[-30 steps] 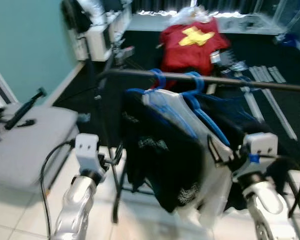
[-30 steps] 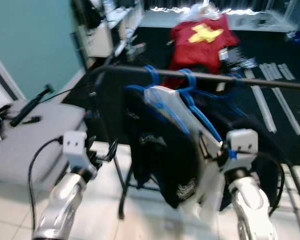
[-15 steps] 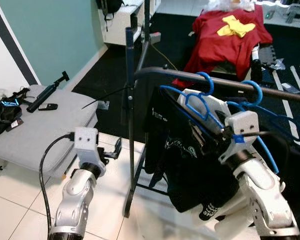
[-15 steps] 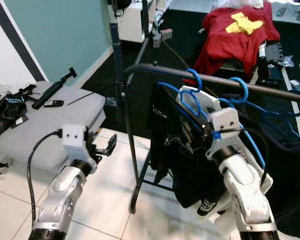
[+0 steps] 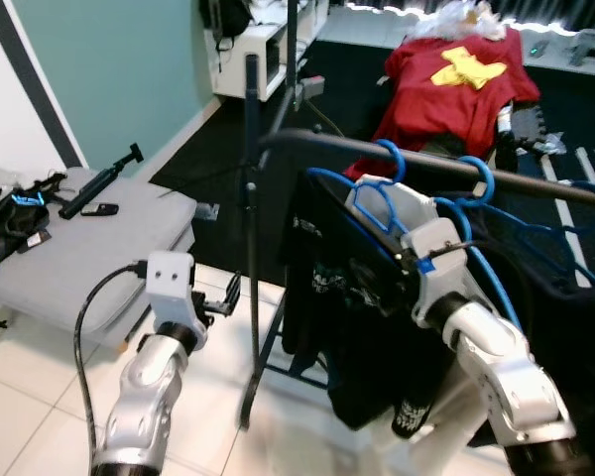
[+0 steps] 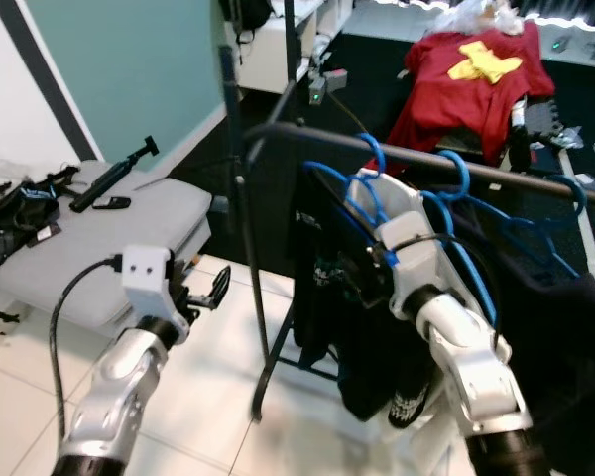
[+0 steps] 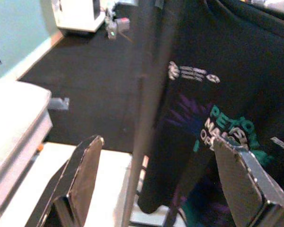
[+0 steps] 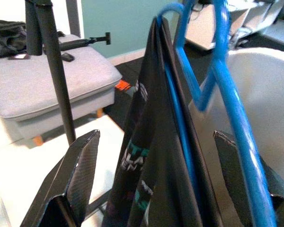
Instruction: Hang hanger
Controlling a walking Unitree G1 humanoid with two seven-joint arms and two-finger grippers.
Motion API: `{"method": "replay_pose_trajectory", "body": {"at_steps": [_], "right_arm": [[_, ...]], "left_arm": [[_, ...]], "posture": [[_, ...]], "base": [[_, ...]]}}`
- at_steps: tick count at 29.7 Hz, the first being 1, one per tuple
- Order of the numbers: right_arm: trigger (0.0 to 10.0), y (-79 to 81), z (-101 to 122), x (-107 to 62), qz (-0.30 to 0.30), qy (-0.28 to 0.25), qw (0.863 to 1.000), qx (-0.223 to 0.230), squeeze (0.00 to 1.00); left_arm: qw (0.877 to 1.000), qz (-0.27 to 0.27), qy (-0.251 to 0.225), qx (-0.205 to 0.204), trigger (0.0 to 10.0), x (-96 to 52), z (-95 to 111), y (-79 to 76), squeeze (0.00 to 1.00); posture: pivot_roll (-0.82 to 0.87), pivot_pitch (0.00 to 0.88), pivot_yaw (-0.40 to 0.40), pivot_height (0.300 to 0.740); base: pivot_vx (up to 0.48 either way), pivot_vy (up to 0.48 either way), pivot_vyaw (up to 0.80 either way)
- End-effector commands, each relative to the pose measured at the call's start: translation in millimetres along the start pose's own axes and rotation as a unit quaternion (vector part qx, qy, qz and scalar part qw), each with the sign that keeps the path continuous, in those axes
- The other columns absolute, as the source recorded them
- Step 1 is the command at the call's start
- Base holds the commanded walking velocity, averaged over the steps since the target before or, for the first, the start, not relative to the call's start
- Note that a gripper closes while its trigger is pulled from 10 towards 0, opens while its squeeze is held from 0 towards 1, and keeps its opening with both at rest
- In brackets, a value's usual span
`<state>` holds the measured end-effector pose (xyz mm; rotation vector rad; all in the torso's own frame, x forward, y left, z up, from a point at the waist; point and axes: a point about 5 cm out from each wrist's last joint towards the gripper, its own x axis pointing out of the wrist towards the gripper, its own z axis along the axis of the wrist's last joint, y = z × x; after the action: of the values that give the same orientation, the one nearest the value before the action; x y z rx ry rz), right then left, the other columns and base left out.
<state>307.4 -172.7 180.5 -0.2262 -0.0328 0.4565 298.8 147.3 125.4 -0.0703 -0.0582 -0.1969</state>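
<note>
Right gripper (image 8: pixel 156 189) has moved left along the blue hanger (image 8: pixel 227 94), fingers (image 8: pixel 80 175) spread around it.

Blue hanger (image 5: pixel 381 190); black printed shirt (image 5: pixel 349 297); teal wall (image 5: pixel 109 69).

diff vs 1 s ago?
The camera shifted and lost its blur. The right end effector, fingers open, has closed in on the black t-shirt hanging on its blue hanger from the rail. The left end effector stays open and idle, and the garments remain hung.
</note>
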Motion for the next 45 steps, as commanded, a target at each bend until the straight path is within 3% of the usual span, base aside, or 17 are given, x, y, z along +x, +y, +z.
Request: {"method": "replay_pose_trajectory", "body": {"at_steps": [1, 5, 8, 12, 17, 20, 30, 32, 33, 35, 37, 38, 43, 45], "right_arm": [[10.0, -1.1, 1, 1.5, 0.004, -0.005, 1.000, 0.022, 0.00], [10.0, -14.1, 14, 7.5, -0.005, -0.023, 0.999, 0.031, 0.00], [10.0, -28.2, 22, 20.2, -0.023, -0.012, 1.000, -0.013, 0.00], [10.0, -28.4, 20, 23.8, -0.023, -0.007, 1.000, -0.017, 0.00], [10.0, -18.8, 4, 38.8, 0.003, 0.011, 1.000, 0.014, 0.00], [10.0, -9.4, -6, 48.1, 0.045, 0.030, 0.998, 0.028, 0.00], [10.0, -14.4, 10, 52.8, 0.064, 0.000, 0.997, 0.036, 0.00], [10.0, -19.4, 21, 48.4, 0.070, -0.021, 0.996, 0.043, 0.00], [10.0, -22.7, 30, 38.0, 0.075, -0.041, 0.995, 0.051, 0.00], [10.0, -22.7, 30, 38.0, 0.075, -0.041, 0.995, 0.051, 0.00], [10.0, -25.5, 43, 17.7, 0.086, -0.074, 0.992, 0.063, 0.00], [10.0, -25.5, 43, 17.7, 0.086, -0.074, 0.992, 0.063, 0.00], [10.0, -14.3, 59, -23.8, 0.157, -0.114, 0.978, 0.083, 0.00], [10.0, -11.9, 59, -27.4, 0.167, -0.112, 0.976, 0.081, 0.00]], "left_arm": [[1.000, 0.001, 0.004, -0.001, 10.0, -1.5, -1, 0.5, 0.00], [1.000, 0.000, 0.005, -0.001, 10.0, -1.4, -1, -0.1, 0.00], [1.000, -0.003, 0.005, -0.001, 10.0, -0.8, -1, -1.0, 0.00], [1.000, -0.004, 0.005, -0.001, 10.0, -0.6, -1, -1.4, 0.00], [1.000, -0.007, 0.004, -0.002, 10.0, 0.2, -1, -3.1, 0.00], [1.000, -0.009, 0.004, -0.003, 10.0, 0.2, 0, -3.4, 0.00], [1.000, -0.009, 0.003, -0.003, 10.0, -0.9, 0, -2.5, 0.00], [1.000, -0.009, 0.003, -0.003, 10.0, -1.9, 0, -2.5, 0.00], [1.000, -0.009, 0.003, -0.003, 10.0, -2.5, 0, -2.4, 0.00], [1.000, -0.009, 0.003, -0.003, 10.0, -2.5, 0, -2.4, 0.00], [1.000, -0.008, 0.004, -0.003, 10.0, -3.9, 0, -1.9, 0.00], [1.000, -0.008, 0.004, -0.003, 10.0, -3.9, 0, -1.9, 0.00], [1.000, -0.014, 0.009, -0.002, 10.0, -3.8, -1, -1.3, 0.00], [1.000, -0.015, 0.009, -0.002, 10.0, -3.6, -1, -1.4, 0.00]], "posture": [[-0.05, 0.166, 0.002, 0.740], [-0.05, 0.163, 0.002, 0.740], [-0.05, 0.161, 0.002, 0.740], [-0.05, 0.159, 0.000, 0.740], [-0.04, 0.162, -0.002, 0.740], [-0.03, 0.164, -0.007, 0.740], [-0.03, 0.167, -0.010, 0.740], [-0.03, 0.169, -0.012, 0.740], [-0.03, 0.172, -0.012, 0.740], [-0.03, 0.172, -0.012, 0.740], [-0.03, 0.183, -0.004, 0.740], [-0.03, 0.183, -0.004, 0.740], [-0.04, 0.191, 0.008, 0.740], [-0.04, 0.191, 0.008, 0.740]], "base": [[0.000, 0.000, 0.00], [0.000, 0.000, 0.00], [0.000, 0.000, 0.00], [0.000, 0.000, 0.00], [0.000, 0.000, 0.00], [0.000, 0.000, 0.00], [0.000, 0.000, 0.00], [0.000, 0.000, 0.00], [0.000, 0.000, 0.00], [0.000, 0.000, 0.00], [0.000, 0.000, 0.00], [0.000, 0.000, 0.00], [0.000, 0.000, 0.00], [0.000, 0.000, 0.00]]}}
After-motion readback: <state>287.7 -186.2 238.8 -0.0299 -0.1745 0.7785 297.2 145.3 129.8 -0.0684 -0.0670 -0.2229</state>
